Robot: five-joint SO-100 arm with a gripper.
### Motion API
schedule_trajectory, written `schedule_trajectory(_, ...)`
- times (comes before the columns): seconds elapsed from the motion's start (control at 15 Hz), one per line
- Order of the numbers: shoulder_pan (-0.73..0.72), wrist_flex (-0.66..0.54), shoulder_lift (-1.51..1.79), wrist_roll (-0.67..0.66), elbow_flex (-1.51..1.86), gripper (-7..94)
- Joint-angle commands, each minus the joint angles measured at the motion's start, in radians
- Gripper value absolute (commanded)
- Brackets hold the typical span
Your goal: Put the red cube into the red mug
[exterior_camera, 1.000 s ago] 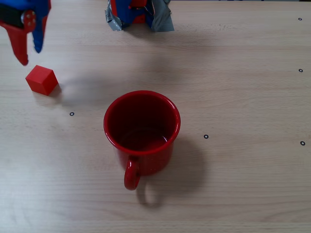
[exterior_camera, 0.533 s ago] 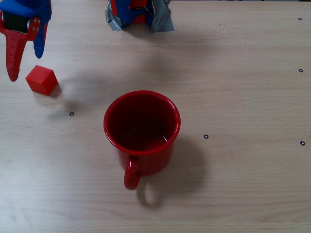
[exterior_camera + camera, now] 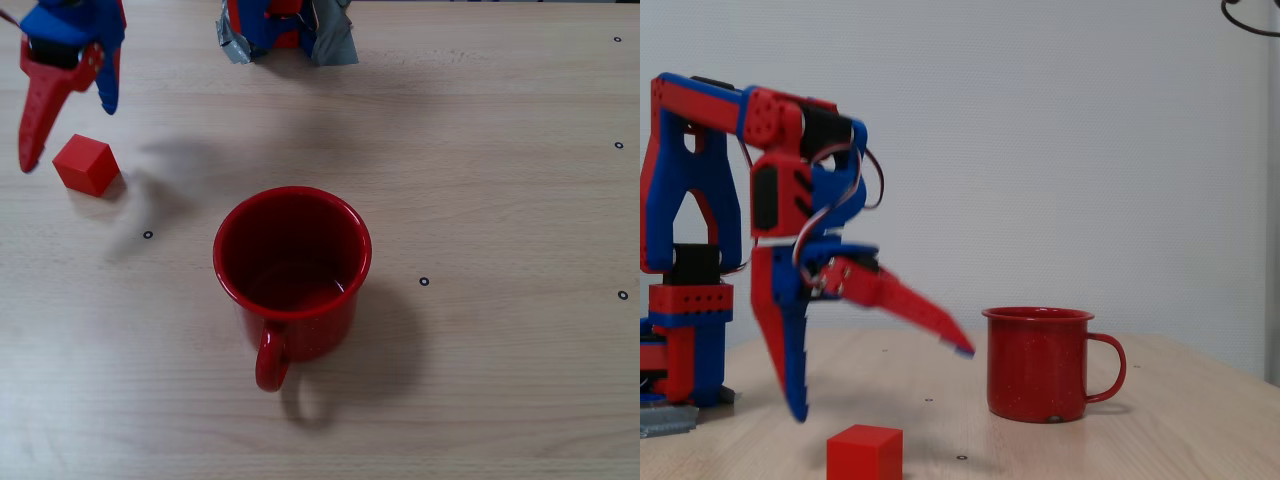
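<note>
In a fixed view from above, the red cube [image 3: 86, 165] sits near the tabletop's [image 3: 500, 200] left edge, the spread end effector [image 3: 65, 135] above it. The red mug [image 3: 291, 272] stands mid-tabletop, well apart.

In the side fixed view, the end effector [image 3: 880, 385] hangs wide open over the red cube [image 3: 864, 453], not touching it; the red mug [image 3: 1040, 364] stands upright to the right.

In the fixed view from above, the mug [image 3: 291, 258] stands on the table [image 3: 500, 200] near the middle, with its handle at 6 o'clock. The cube [image 3: 86, 165] lies on the table at about 10 o'clock from the mug, well apart from it. The gripper [image 3: 62, 135] hangs over the cube's 11 o'clock side, one finger at each side. The arm base [image 3: 285, 30] sits at 12 o'clock from the mug, at the far edge.
</note>
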Motion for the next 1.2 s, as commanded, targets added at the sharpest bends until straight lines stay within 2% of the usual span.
schedule_trajectory(0.0,0.017,-0.023,0.014,0.006,-0.067,62)
schedule_trajectory(1.0,-0.021,-0.137,-0.186,0.071,-0.163,62)
schedule_trajectory(1.13,-0.029,-0.152,-0.186,0.071,-0.152,52)
